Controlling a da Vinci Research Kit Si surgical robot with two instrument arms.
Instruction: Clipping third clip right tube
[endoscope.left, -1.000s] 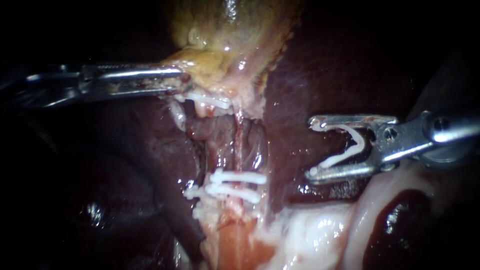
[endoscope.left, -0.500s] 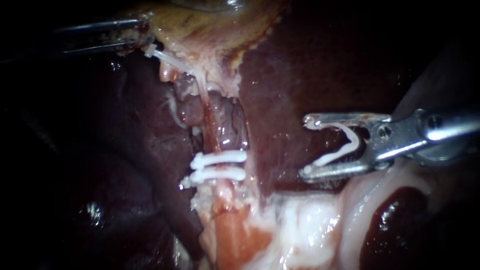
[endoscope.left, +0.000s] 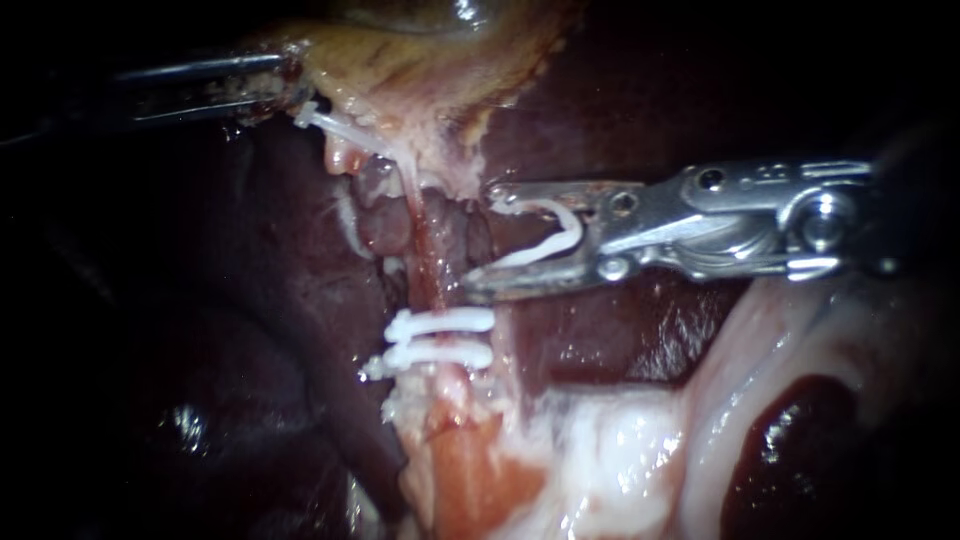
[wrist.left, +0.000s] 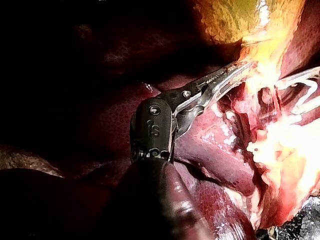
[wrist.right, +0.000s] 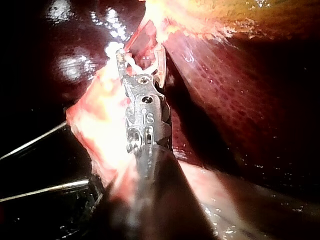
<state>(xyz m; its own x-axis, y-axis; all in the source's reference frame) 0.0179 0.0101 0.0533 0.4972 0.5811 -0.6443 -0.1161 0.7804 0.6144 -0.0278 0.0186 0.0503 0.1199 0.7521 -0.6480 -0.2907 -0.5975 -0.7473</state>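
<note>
A reddish tube (endoscope.left: 432, 262) runs down the centre, with two white clips (endoscope.left: 440, 325) crossing it. Just right of it, the right instrument (endoscope.left: 483, 240) carries an open clip (endoscope.left: 553, 232) between wide-spread jaws. The clip should straddle the tube fully, above the pair, before closing. At upper left, the left instrument (endoscope.left: 283, 88) pinches the gallbladder (endoscope.left: 400, 60) edge.

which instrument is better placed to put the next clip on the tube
The right instrument: its jaws hold a white clip right beside the tube, just above the two clips already there. The left instrument is busy gripping the gallbladder.
</note>
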